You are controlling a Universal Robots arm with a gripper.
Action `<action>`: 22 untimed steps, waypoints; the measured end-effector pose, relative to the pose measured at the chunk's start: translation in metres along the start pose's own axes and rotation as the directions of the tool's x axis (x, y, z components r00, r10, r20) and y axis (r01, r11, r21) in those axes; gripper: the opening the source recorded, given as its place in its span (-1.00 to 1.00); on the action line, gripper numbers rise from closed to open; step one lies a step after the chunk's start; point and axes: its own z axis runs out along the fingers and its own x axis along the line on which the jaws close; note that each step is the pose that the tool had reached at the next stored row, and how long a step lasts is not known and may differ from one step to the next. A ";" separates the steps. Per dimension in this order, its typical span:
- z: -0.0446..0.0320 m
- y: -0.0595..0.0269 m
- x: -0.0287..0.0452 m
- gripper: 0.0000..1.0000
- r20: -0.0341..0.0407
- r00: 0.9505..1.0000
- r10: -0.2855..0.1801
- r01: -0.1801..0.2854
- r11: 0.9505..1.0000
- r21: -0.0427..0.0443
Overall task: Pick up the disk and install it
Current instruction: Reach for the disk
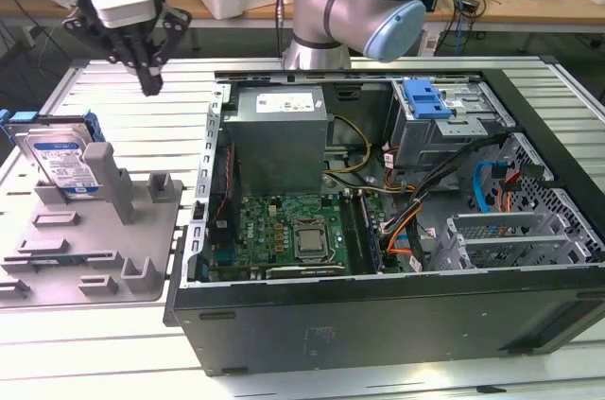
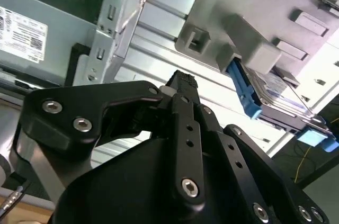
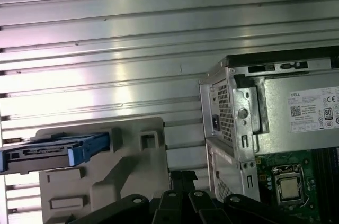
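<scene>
Claw (image 1: 150, 85) pressed together, holding nothing, hanging over the slatted table (image 1: 123, 126).
I log the disk (image 1: 62, 162) standing on edge in its blue frame, slotted into the grey holder (image 1: 142, 230) at the exterior view's left, untouched and apart from the claw; the open computer case (image 1: 397, 258) lies just beside the holder, at that view's right.

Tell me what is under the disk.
The disk stands on edge on a grey fixture plate, against its upright post. The plate lies on the slatted metal table. How its lower edge seats in the plate is hidden by the disk itself.
</scene>
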 end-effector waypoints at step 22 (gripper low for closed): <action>0.0049 0.0050 0.0859 -0.79 0.001 1.000 0.016 -0.016 1.000 0.000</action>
